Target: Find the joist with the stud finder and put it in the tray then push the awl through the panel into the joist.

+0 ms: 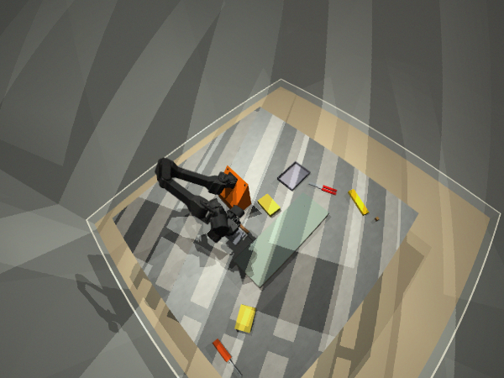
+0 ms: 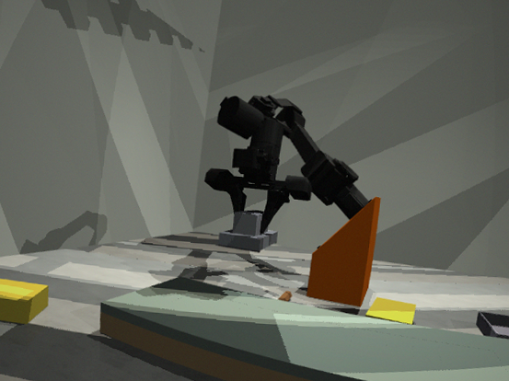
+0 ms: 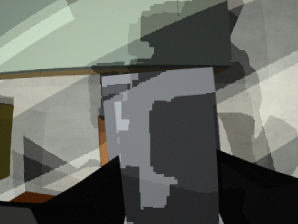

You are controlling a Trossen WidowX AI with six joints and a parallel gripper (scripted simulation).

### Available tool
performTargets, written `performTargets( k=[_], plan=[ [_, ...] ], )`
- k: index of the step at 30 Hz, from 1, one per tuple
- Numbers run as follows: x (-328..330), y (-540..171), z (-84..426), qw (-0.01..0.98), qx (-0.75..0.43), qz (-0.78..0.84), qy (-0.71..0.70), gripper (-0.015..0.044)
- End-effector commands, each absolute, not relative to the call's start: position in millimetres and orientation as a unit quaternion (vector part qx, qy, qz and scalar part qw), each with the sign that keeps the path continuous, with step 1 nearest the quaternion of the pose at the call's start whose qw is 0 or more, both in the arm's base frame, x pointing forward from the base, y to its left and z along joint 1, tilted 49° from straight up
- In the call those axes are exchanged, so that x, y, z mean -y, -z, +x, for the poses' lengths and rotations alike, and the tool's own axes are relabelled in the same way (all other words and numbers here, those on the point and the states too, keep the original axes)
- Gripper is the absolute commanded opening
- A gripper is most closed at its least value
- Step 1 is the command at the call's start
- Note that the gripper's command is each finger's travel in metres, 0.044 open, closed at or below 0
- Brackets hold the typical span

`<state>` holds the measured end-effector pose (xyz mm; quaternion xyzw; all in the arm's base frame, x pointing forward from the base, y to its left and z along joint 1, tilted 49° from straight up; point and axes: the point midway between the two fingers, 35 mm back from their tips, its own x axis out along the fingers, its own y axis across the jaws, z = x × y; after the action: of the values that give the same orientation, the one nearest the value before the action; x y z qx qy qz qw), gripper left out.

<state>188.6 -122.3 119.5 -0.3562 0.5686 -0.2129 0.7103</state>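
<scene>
My gripper (image 1: pixel 237 239) (image 2: pixel 253 220) (image 3: pixel 164 155) points straight down and is shut on the grey stud finder (image 1: pixel 239 239) (image 2: pixel 247 229) (image 3: pixel 166 156). The stud finder is low over the striped floor, just off the left end of the pale green floor panel (image 1: pixel 290 231) (image 2: pixel 301 336) (image 3: pixel 60 23). The awl (image 1: pixel 244 229) (image 2: pixel 285 296) (image 3: pixel 101 139), with a brown handle, lies on the floor right beside the stud finder and the panel's edge. The dark-rimmed tray (image 1: pixel 286 184) (image 2: pixel 491 326) stands behind the panel, empty.
An orange wedge (image 1: pixel 235 193) (image 2: pixel 347 261) stands at the arm's base. Yellow blocks (image 1: pixel 269 204) (image 1: pixel 245 317) (image 1: pixel 358 202) lie around the panel, two showing in the exterior view (image 2: pixel 5 297) (image 2: pixel 392 310). Two red screwdrivers (image 1: pixel 329 190) (image 1: pixel 222 350) lie on the floor. Tall walls ring the area.
</scene>
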Motion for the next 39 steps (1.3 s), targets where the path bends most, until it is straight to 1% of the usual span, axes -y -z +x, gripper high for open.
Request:
performTargets(
  k=[1,20,39],
  plan=[
    [121,-128,199,0.714,-0.563,-0.355,0.218,0.0],
    [122,-150,276,0.72,-0.557,-0.345,0.231,0.0],
    [120,-145,355,0.725,-0.55,-0.335,0.244,0.0]
  ],
)
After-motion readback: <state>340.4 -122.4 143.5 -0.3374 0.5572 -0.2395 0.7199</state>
